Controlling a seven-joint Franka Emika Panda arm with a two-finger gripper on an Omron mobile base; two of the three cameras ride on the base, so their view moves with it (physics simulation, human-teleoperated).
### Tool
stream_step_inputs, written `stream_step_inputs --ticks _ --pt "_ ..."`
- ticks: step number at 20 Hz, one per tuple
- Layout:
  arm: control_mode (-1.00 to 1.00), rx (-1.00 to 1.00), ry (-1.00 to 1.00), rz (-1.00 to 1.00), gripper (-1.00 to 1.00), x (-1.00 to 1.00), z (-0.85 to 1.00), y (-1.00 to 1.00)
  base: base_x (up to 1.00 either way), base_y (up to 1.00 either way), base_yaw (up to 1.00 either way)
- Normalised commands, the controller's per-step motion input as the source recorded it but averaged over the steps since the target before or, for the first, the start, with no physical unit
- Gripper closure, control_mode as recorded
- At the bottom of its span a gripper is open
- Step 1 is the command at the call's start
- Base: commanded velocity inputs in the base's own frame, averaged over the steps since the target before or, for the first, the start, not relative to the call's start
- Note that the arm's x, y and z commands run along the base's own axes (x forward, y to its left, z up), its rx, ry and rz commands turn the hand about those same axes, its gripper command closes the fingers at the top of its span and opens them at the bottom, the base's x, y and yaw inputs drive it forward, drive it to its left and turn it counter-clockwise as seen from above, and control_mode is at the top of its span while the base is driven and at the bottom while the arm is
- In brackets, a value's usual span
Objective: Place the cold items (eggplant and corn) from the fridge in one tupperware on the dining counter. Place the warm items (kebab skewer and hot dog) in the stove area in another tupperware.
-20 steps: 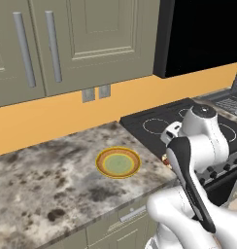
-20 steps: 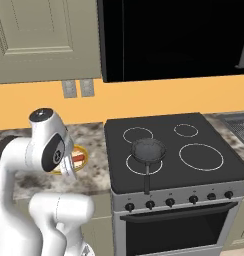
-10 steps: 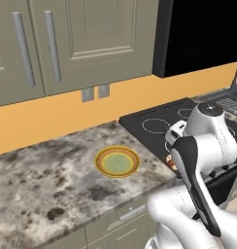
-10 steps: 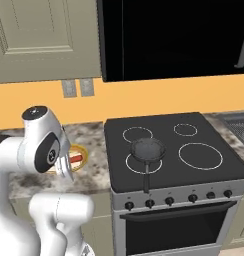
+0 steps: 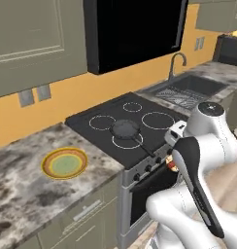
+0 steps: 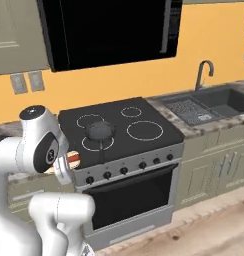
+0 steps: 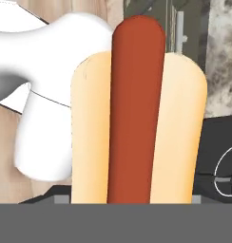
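Kitchen wall in orange runs behind a black stove (image 5: 127, 129) with a small dark pan (image 5: 126, 129) on its front left burner, and a speckled stone tabletop (image 5: 23, 194) stretches off to the stove's left, carrying a yellow plate (image 5: 65, 163) that sits bare. A sink (image 6: 214, 102) with a curved tap lies to the stove's right.

From my seat the thing that matters is the hot dog (image 7: 137, 114): it fills the hand view, lying across the line the camera looks down, sausage running up the middle of the bun. Its long axis runs crosswise to the hand (image 6: 69, 161), and it lies between the fingers rather than off to any side. In the right base view I see the bun and its red stripe tucked against the arm's wrist, by the stove's front left corner and off the tabletop altogether. In the left base view a sliver of it (image 5: 172, 166) peeks from behind the forearm, at about the oven door's upper edge.

I read the hand as clamped on the hot dog across its width, jaws wide because the bun is wide; the fingertips themselves are hidden behind the bun.

I see no tupperware in any view, so I judge the carry has some way to go
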Motion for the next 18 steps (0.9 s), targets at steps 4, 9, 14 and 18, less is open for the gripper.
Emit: stream_step_inputs --ticks 4,9,14,18 --pt "1.00 0.00 0.00 0.00 1.00 0.00 0.00 0.00 0.24 -0.27 -0.75" --pt "1.00 0.00 0.00 0.00 1.00 0.00 0.00 0.00 0.30 -0.09 -0.84" --pt "1.00 0.00 0.00 0.00 1.00 0.00 0.00 0.00 0.33 -0.08 -0.82" --pt "1.00 0.00 0.00 0.00 1.00 0.00 0.00 0.00 0.35 -0.11 -0.81"
